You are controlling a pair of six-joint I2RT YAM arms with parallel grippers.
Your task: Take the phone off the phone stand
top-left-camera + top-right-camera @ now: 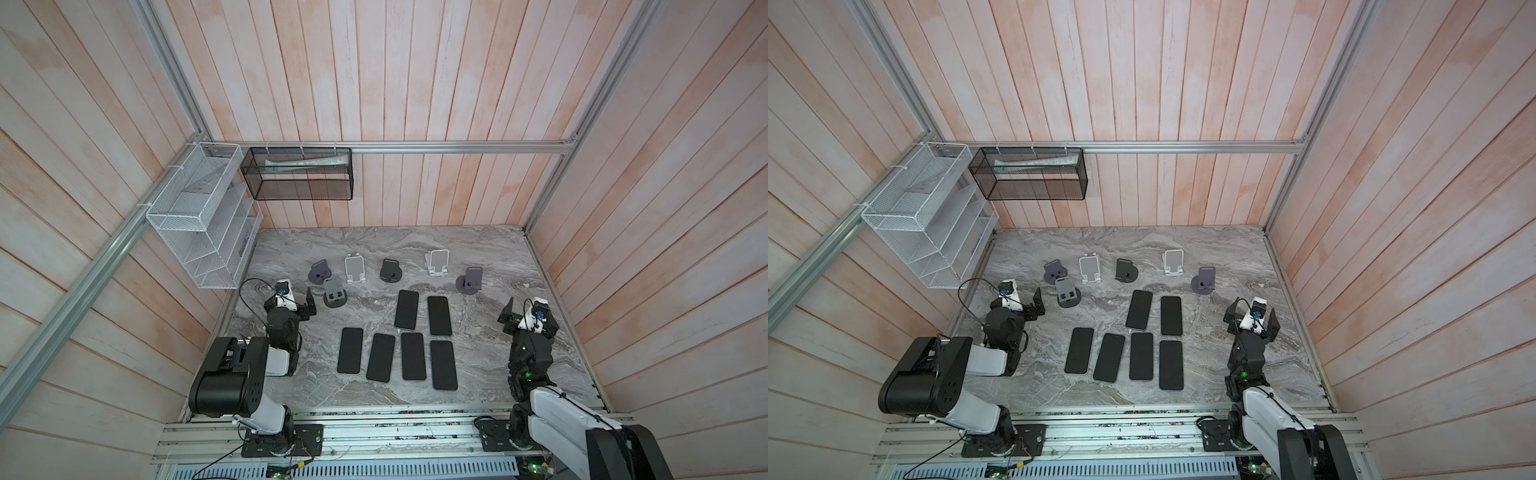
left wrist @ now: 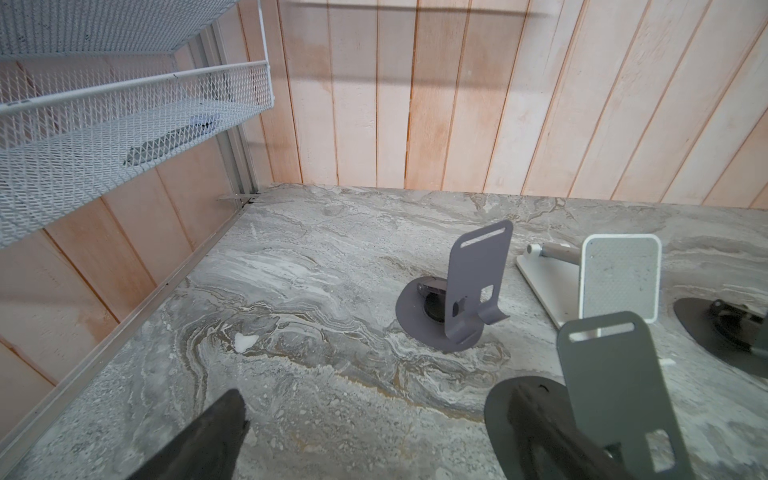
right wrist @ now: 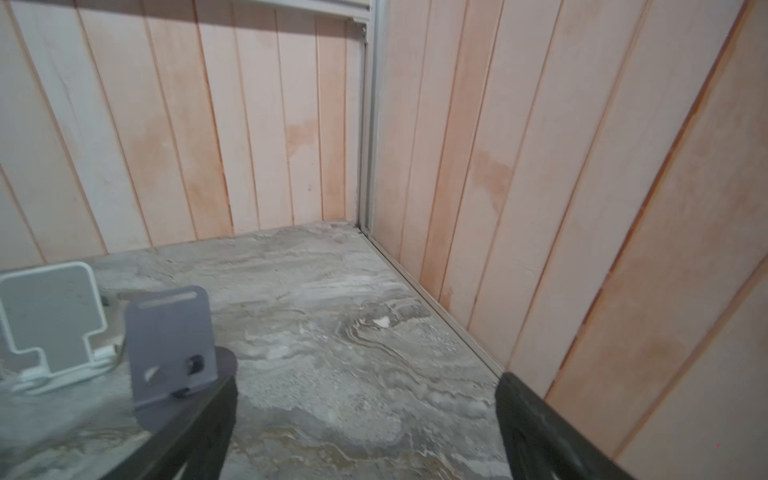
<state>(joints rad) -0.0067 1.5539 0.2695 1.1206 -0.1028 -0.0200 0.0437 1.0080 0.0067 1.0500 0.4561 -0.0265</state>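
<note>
Several black phones lie flat, screens up, in the middle of the marble table, among them a phone [image 1: 406, 309] [image 1: 1139, 309] in the far row. Several phone stands stand empty in a row behind them, such as a grey stand [image 1: 336, 293] [image 2: 615, 395] and a purple stand [image 1: 471, 280] [image 3: 170, 345]. No stand carries a phone. My left gripper [image 1: 297, 302] [image 2: 374, 415] is open beside the grey stand. My right gripper [image 1: 530, 316] [image 3: 368, 399] is open over bare table near the purple stand.
A white wire rack [image 1: 199, 216] hangs on the left wall above my left arm. A black mesh basket [image 1: 299, 174] hangs on the back wall. Wooden walls close the table [image 1: 374, 245] on three sides. A white stand [image 2: 619, 278] stands behind the grey one.
</note>
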